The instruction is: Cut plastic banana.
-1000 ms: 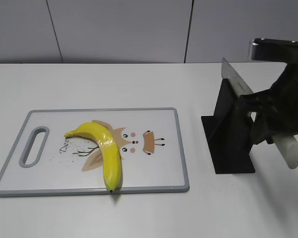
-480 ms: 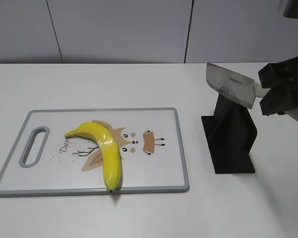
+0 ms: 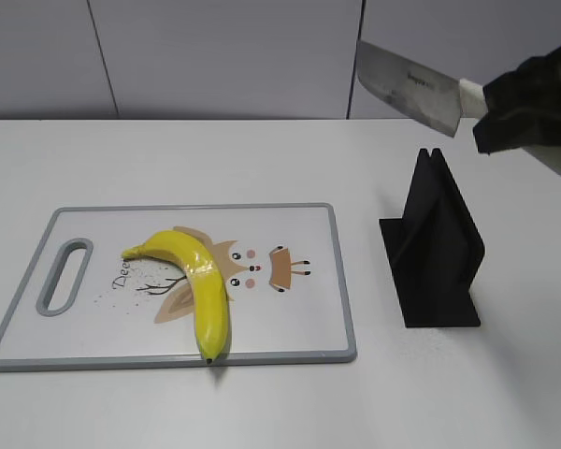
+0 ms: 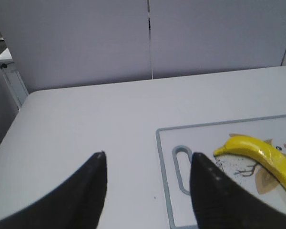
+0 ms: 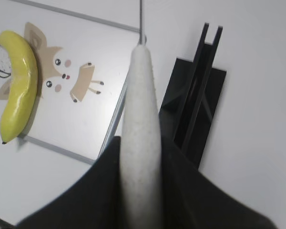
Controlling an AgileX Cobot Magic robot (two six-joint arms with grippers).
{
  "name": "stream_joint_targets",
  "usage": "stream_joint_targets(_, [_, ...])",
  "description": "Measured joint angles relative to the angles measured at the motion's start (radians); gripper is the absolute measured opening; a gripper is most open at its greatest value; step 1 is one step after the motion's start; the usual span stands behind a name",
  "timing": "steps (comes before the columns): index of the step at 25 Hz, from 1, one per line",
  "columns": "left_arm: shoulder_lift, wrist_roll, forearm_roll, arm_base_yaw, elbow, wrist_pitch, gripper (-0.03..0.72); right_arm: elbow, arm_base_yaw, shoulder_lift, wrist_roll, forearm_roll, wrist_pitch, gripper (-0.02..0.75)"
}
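Observation:
The plastic banana (image 3: 197,282) lies curved on the white cutting board (image 3: 290,327), stem to the left, dark tip at the front edge. It also shows in the left wrist view (image 4: 260,153) and the right wrist view (image 5: 16,81). My right gripper (image 3: 505,108) is shut on the white handle of a cleaver knife (image 3: 407,89), held high above the black knife stand (image 3: 435,248). In the right wrist view the handle (image 5: 140,119) sits between the jaws (image 5: 140,157). My left gripper (image 4: 148,164) is open and empty, above the table left of the board.
The board has a grey rim and a handle slot (image 3: 64,276) at its left end, also seen in the left wrist view (image 4: 182,169). The black stand (image 5: 195,105) sits right of the board. A grey wall runs behind the table.
My right gripper has lifted the knife out of the black stand and raised it up and to the left. The banana and board have not moved.

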Motion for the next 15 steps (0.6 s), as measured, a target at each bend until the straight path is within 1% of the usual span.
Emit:
stream_joint_targets(6, [0.246,0.002,0.006,0.000,-0.084,-0.164,0.543,-0.036,0.000,0.012,-0.211,0.022,-0.044,0.190])
stream_joint_targets(8, [0.336,0.029,0.003,0.000,-0.125,-0.208,0.543,-0.036,0.000,0.030,-0.288,0.033,-0.045,0.190])
stream_joint_targets(9, [0.372,0.068,-0.008,0.000,-0.152,-0.220,0.543,-0.036,0.000,0.042,-0.325,0.039,-0.045,0.190])
stream_joint_targets(11, [0.451,0.187,-0.055,-0.001,-0.203,-0.239,0.543,-0.036,0.000,0.063,-0.442,0.072,-0.045,0.190])
stream_joint_targets(13, [0.520,0.305,-0.130,-0.001,-0.246,-0.245,0.543,-0.036,0.000,0.085,-0.571,0.126,-0.045,0.190])
stream_joint_targets(15, [0.594,0.419,-0.232,-0.002,-0.284,-0.245,0.543,-0.036,0.000,0.109,-0.693,0.181,-0.046,0.190])
